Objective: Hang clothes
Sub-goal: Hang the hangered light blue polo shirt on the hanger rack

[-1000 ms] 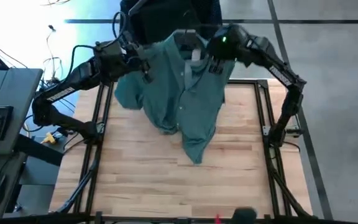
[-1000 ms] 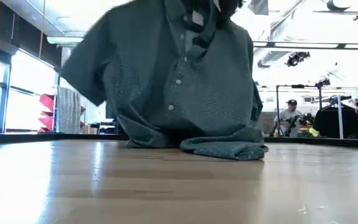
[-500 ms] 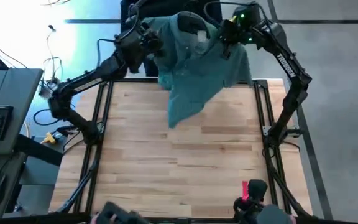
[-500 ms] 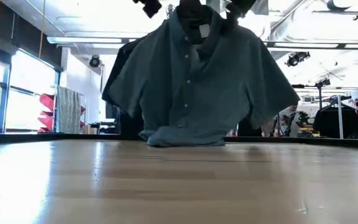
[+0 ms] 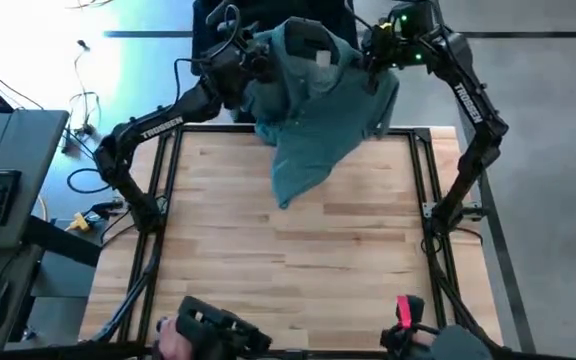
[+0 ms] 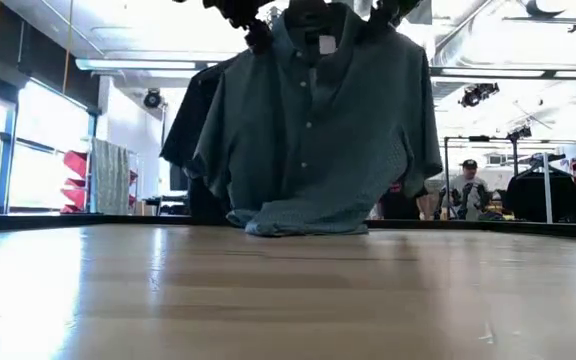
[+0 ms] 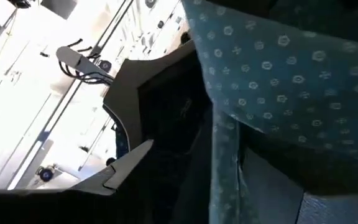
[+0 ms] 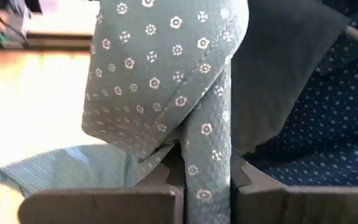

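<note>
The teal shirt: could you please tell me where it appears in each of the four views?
High view: teal shirt hangs at the table's far edge, between both arms.
Low view: upper centre, hem resting on the wooden table.
Left wrist view: upper right, filling it.
Right wrist view: centre, a fold pinched between the right gripper fingers.
Shared landmark: its collar.

Teal shirt (image 5: 313, 110) with small white floral dots; navy dotted shirt (image 8: 316, 143).
</note>
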You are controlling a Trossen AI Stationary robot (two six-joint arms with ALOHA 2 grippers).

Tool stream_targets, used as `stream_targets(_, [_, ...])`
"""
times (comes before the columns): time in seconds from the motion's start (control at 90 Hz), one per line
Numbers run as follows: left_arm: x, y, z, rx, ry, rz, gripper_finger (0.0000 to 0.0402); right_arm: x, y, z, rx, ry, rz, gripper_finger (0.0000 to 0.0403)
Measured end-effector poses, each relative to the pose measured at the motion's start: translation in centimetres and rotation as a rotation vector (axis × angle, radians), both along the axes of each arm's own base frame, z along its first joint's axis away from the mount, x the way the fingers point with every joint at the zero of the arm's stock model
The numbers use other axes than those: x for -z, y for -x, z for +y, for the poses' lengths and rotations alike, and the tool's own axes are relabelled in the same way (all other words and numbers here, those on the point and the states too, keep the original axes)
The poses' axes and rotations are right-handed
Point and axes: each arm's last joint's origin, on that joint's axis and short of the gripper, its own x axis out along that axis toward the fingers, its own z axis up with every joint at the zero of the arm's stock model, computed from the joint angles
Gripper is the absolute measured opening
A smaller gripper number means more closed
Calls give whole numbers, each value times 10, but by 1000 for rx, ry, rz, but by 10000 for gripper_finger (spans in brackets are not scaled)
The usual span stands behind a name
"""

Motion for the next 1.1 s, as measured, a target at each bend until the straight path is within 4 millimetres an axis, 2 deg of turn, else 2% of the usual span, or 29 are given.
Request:
stream_targets(0.356, [3,9,14,34,19,28,165,-8,2,4,-14,-64,-76,12])
stream_targets(0.711, [-2,15,16,55,6,10,204,-16,8,6,-77,-135,-145,12])
stream_targets(0.844, [-3,17,18,45,-3,9,204,-15,9,7,-93,-164,-149,12])
stream_targets(0.944, [-3,17,19,46,-19,48,165,-15,9,7,-96,-171,-155,12])
stream_targets(1.067, [-2,16,18,77,-18,70,61,-15,9,7,-89,-178,-154,12])
stream_targets(1.1, [-3,17,19,78,-22,59,53,-16,9,6,-74,-164,-158,12])
